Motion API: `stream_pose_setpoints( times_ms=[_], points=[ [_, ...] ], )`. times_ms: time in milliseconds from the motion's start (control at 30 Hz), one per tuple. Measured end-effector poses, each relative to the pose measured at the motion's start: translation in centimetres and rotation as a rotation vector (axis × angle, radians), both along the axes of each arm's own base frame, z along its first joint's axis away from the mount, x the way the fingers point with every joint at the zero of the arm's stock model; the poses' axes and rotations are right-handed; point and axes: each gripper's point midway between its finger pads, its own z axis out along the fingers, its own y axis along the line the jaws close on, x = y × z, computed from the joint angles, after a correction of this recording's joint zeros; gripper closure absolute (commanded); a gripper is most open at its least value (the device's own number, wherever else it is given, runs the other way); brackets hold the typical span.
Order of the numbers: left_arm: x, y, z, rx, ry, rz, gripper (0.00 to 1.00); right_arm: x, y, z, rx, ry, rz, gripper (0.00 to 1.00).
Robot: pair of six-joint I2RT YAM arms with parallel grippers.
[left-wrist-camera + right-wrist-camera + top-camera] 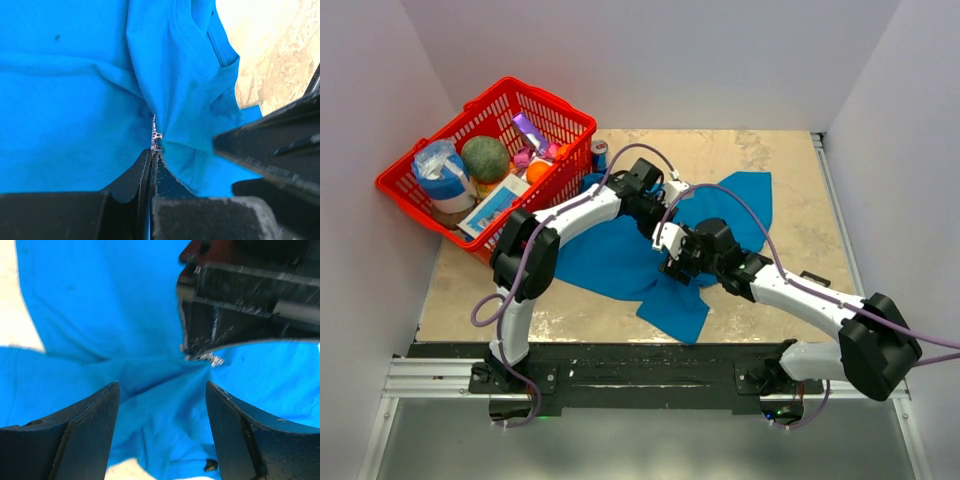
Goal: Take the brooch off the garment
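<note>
Two white-shelled arms (582,210) with black joints, looping purple cables (477,312), and dark, scuffed fingers (90,430).

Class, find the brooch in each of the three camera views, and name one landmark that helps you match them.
Left wrist: the brooch sits just below centre, at the tip of the shut left gripper.
Right wrist: right of centre, under that same tip.
Top external: it cannot be made out on the shirt.
Shared landmark: the left gripper's tip against the blue shirt, seen in both wrist views.
</note>
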Motion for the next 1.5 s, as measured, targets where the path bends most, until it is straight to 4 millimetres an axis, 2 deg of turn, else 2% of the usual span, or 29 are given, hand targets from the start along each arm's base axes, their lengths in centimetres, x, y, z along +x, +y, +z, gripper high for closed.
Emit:
stream_pose_setpoints(
  times_ms=[267,367,533,633,667,767,800,933,1200,1267,1333,1367,1500],
  points=[
    [0.0,0.1,0.0,-0.004,0.008,0.0,1.0,2.2,0.5,1.3,0.006,-0.116,-0.077,0.28],
    [0.0,0.2,0.1,-0.009,0.012,0.0,1.0,2.7,0.3,0.8,-0.016,-0.127,-0.088,0.29],
    [0.1,0.4,0.1,-0.012,0.016,0.003,1.0,2.9,0.1,-0.6,-0.054,-0.114,-0.093,0.37],
    [0.2,0.5,0.1,-0.012,0.017,0.006,1.0,3.0,-0.1,-1.1,-0.066,-0.114,-0.099,0.5],
    [0.2,0.5,0.1,-0.011,0.018,0.007,1.0,2.9,-0.1,-1.2,-0.067,-0.113,-0.098,0.58],
    [0.3,0.6,0.1,-0.012,0.018,0.008,1.0,2.8,-0.2,-1.4,-0.072,-0.109,-0.095,0.71],
    [0.3,0.6,0.1,-0.012,0.018,0.008,1.0,2.8,-0.1,-1.5,-0.071,-0.108,-0.093,0.81],
    [0.3,0.6,0.1,-0.013,0.018,0.008,1.0,2.6,0.2,-1.5,-0.062,-0.1,-0.074,1.0],
    [0.3,0.6,0.1,-0.012,0.018,0.008,1.0,1.3,0.7,-2.3,-0.054,-0.041,-0.024,1.0],
    [0.3,0.6,0.1,-0.012,0.017,0.009,1.0,1.0,0.7,-2.5,-0.048,-0.02,-0.026,0.7],
    [0.3,0.6,0.1,-0.012,0.017,0.009,1.0,1.0,0.6,-2.5,-0.036,-0.007,-0.054,0.52],
    [0.3,0.6,0.1,-0.012,0.017,0.009,1.0,1.1,0.5,-2.4,-0.031,-0.004,-0.07,0.46],
    [0.4,0.6,0.1,-0.013,0.018,0.01,1.0,1.5,0.3,-2.1,-0.017,-0.011,-0.115,0.4]
  ],
)
